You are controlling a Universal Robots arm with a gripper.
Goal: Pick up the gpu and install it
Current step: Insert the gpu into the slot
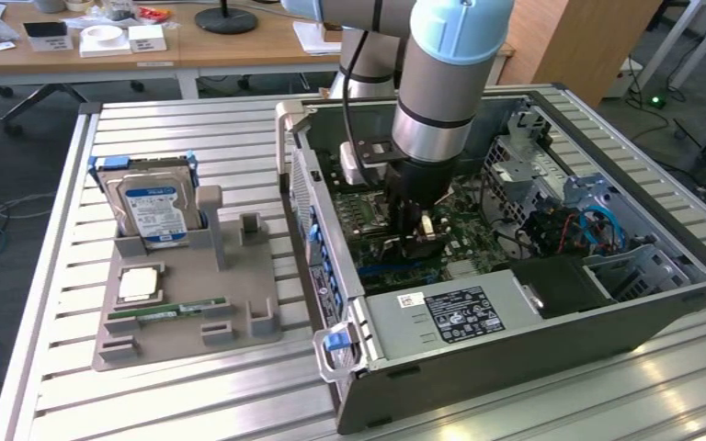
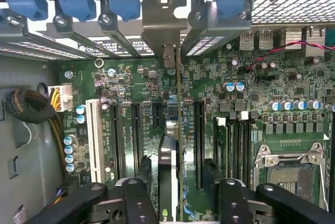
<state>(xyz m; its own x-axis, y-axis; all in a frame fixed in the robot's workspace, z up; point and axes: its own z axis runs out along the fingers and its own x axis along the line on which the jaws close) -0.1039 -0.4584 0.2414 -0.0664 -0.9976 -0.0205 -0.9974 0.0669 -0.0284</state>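
Gpu (image 2: 178, 145) stands on edge in a motherboard (image 2: 272, 82) slot inside the computer case (image 1: 647, 312), its metal bracket up at the case's rear wall. Gripper (image 2: 178, 190) is directly over it, jaws spread apart on either side of the card, not clamping. Install step looks near done; seating still needs confirming.

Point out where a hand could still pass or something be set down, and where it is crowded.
Free: the slatted table in front of the grey holder tray, and beside the computer case. Crowded: inside the case around the gripper and the gpu.
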